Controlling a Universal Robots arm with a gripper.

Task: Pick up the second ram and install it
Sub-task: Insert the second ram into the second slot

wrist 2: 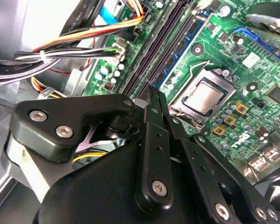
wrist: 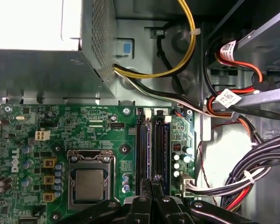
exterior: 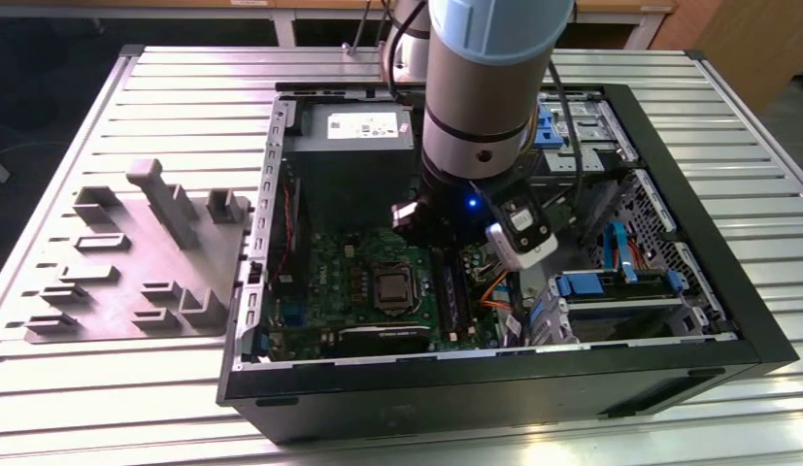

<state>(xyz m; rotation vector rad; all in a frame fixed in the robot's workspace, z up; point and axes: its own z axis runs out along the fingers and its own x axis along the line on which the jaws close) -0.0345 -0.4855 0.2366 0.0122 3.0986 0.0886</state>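
Observation:
My gripper [wrist: 152, 183] is shut, its two black fingers pressed together with nothing visible between them. It hangs inside the open computer case [exterior: 505, 374], tips just over the two long black memory slots [wrist: 149, 144] on the green motherboard [wrist: 84, 126]. In the second wrist view the gripper [wrist 2: 150, 94] points at the same slots [wrist 2: 163, 46]. In the exterior view the gripper [exterior: 436, 245] is low over the board beside the slots [exterior: 450, 291]. The second ram cannot be told apart from the slots, which I see edge-on.
The processor socket [wrist: 89, 184] lies beside the slots. Bundled cables [wrist: 252, 177] run on their other side. The power supply box [exterior: 355, 131] stands at the case's far end and blue drive brackets [exterior: 595, 283] at the exterior view's right. A grey fixture plate [exterior: 142, 252] sits on the table.

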